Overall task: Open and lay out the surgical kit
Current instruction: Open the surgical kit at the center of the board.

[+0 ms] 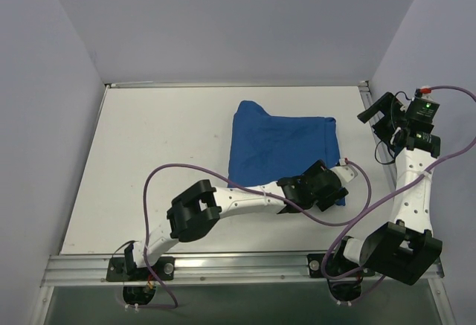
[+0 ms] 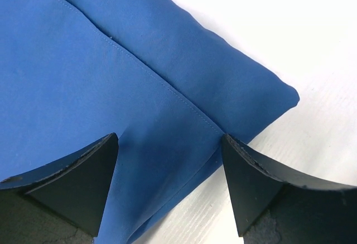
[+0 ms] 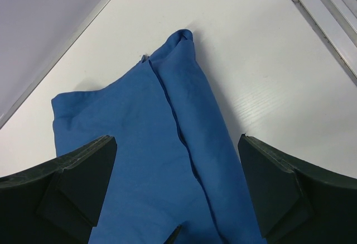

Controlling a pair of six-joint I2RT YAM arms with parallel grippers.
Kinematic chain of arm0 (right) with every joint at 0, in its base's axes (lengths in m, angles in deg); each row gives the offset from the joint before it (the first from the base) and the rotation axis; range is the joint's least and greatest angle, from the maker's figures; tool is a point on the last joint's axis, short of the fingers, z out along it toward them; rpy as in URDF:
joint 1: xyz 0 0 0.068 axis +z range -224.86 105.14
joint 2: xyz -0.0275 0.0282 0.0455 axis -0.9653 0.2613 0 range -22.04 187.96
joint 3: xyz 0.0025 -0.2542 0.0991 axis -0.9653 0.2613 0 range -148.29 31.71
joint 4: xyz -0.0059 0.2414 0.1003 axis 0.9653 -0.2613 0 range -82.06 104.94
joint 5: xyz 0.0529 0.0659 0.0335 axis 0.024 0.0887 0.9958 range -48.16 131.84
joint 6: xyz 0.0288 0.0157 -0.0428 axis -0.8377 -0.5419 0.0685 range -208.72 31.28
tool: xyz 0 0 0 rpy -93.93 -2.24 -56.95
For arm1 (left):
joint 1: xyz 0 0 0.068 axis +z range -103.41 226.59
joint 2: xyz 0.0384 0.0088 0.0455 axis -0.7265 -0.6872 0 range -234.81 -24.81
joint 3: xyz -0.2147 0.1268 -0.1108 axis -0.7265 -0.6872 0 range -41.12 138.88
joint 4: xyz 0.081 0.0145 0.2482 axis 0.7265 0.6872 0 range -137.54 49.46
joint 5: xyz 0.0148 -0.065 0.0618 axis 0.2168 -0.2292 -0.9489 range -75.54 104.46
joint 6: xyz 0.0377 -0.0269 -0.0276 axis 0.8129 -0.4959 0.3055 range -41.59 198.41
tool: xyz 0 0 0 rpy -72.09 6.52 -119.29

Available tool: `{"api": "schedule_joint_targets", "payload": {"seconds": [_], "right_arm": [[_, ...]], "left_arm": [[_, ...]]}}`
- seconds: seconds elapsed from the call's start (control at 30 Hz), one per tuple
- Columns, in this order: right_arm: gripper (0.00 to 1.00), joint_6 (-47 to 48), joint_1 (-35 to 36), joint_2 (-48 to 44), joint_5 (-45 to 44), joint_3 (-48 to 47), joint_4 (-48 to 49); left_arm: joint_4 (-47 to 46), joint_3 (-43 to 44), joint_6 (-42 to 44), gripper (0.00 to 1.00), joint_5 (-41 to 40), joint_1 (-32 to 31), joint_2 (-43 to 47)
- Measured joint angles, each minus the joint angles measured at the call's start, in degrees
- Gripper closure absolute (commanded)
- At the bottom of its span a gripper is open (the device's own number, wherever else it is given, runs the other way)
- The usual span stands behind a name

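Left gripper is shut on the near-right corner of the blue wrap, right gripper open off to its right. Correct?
No. The left gripper is open, not shut: the left wrist view shows its jaws spread over that corner of the blue wrap. The right gripper is open, as stated.

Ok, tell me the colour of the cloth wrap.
Plain royal blue cloth wrap, clearest in the left wrist view.

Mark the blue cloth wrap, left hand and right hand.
Royal-blue cloth wrap [image 1: 279, 146]: top view, middle of the bundle.
Left hand [image 2: 169, 139]: left wrist view, midway between its open fingertips.
Right hand [image 3: 177, 138]: right wrist view, midway between its open fingertips.
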Motion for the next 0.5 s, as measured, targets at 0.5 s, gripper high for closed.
{"api": "schedule_joint_targets", "payload": {"seconds": [0.5], "right_arm": [[0.03,0.1,0.0,-0.3,0.8,0.0,0.0]], "left_arm": [[4.5,6.9,-2.1,0.27,-1.3,0.0,-4.8]]}}
